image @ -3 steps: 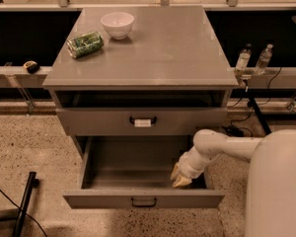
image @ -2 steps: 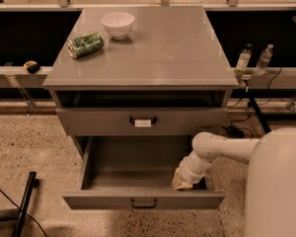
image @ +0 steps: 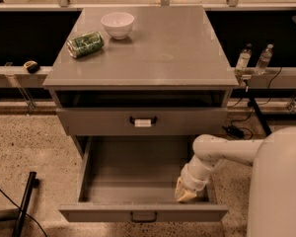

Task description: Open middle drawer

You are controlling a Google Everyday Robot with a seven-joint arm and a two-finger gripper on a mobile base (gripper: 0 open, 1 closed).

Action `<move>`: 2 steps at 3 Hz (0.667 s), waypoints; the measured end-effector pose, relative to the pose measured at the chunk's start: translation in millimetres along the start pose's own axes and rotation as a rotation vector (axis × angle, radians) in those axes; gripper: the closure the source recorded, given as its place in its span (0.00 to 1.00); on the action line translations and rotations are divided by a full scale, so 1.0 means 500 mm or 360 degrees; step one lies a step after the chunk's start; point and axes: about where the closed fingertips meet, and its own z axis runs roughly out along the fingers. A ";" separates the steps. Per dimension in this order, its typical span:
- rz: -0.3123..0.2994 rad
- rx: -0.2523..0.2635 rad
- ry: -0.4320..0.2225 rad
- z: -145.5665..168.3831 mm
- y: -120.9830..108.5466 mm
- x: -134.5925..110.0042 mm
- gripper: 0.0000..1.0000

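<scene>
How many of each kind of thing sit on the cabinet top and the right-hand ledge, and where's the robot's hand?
White bowl: 1
Green can: 1
Plastic bottles: 2
Gripper, down in the open middle drawer: 1
Total: 5

Grey middle drawer (image: pixel 133 169); cream tool (image: pixel 186 195) inside; white bowl (image: pixel 117 23).

The one camera is looking down from high in front of the cabinet (image: pixel 163 53), facing its front edge closely. The gripper (image: pixel 186 195) is sitting in the front right corner of the drawer (image: pixel 138 213).
</scene>
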 end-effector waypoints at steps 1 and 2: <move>0.0040 -0.0076 -0.0065 -0.004 0.044 -0.001 0.66; 0.0102 -0.0048 -0.0172 -0.031 0.073 0.004 0.65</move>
